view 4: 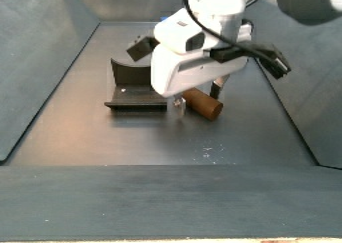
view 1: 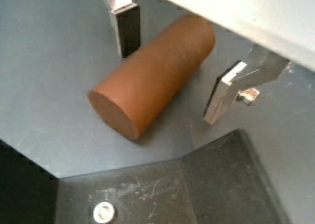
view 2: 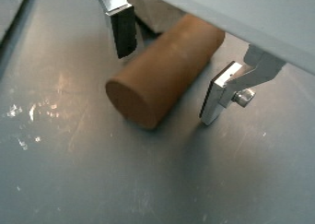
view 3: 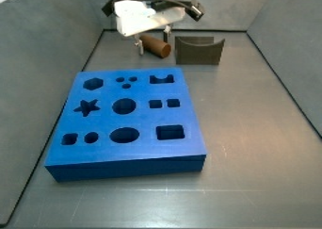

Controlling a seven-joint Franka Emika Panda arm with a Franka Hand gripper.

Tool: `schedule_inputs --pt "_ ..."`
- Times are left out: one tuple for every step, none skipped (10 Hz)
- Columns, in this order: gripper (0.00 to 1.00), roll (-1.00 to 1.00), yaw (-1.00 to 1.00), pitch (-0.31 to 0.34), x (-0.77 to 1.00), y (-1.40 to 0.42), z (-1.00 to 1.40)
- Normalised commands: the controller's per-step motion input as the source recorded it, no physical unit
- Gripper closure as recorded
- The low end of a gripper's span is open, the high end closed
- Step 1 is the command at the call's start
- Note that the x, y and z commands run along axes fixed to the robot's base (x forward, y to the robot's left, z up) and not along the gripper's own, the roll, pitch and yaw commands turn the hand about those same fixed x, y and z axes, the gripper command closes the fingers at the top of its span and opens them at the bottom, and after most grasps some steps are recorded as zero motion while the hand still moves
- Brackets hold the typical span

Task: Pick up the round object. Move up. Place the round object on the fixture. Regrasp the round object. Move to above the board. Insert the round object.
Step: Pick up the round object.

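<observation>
The board (view 3: 123,120) fills the near part of the floor in a side view, a flat blue block with its cut-outs all empty, well apart from the work at the far end. Behind it the fixture (view 3: 199,50) stands on the floor as a small dark block with a notch in its top, and nothing rests on it.

Just beside the fixture the round object (view 1: 154,76) lies on its side on the grey floor, one round end face turned toward the wrist cameras. The gripper (view 1: 172,66) is low over it, and both wrist views show the fingers (view 2: 223,93) spread wide, one on each side of the peg with a clear gap between pad and peg on both sides. It pinches nothing.

The step in hand looks like the first one, the pick-up, at the point of straddling the peg before the squeeze. The next move likely calls for closing the jaws squarely across the peg's curved sides, so that it does not roll away, and then a straight lift.
</observation>
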Motion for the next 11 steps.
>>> schedule_inputs --pt "0.00 0.00 0.00 0.014 0.00 0.00 -0.01" --pt "0.00 0.00 0.00 0.000 0.00 0.00 -0.04" --pt "0.00 0.00 0.00 -0.277 -0.01 0.00 -0.48" --pt "0.00 -0.01 0.00 -0.360 -0.14 0.00 -0.60" --pt "0.00 0.00 0.00 -0.077 0.00 0.00 0.00" --pt "0.00 -0.01 0.00 0.000 0.00 0.00 0.00" --pt "0.00 0.00 0.00 -0.023 -0.01 -0.09 -0.04" --pt "0.00 0.10 0.00 0.000 0.00 -0.20 0.10" --pt "0.00 0.00 0.00 -0.009 0.00 -0.05 0.15" --pt "1.00 0.00 0.00 0.000 0.00 0.00 0.00" --pt "1.00 0.00 0.00 0.017 0.00 0.00 0.00"
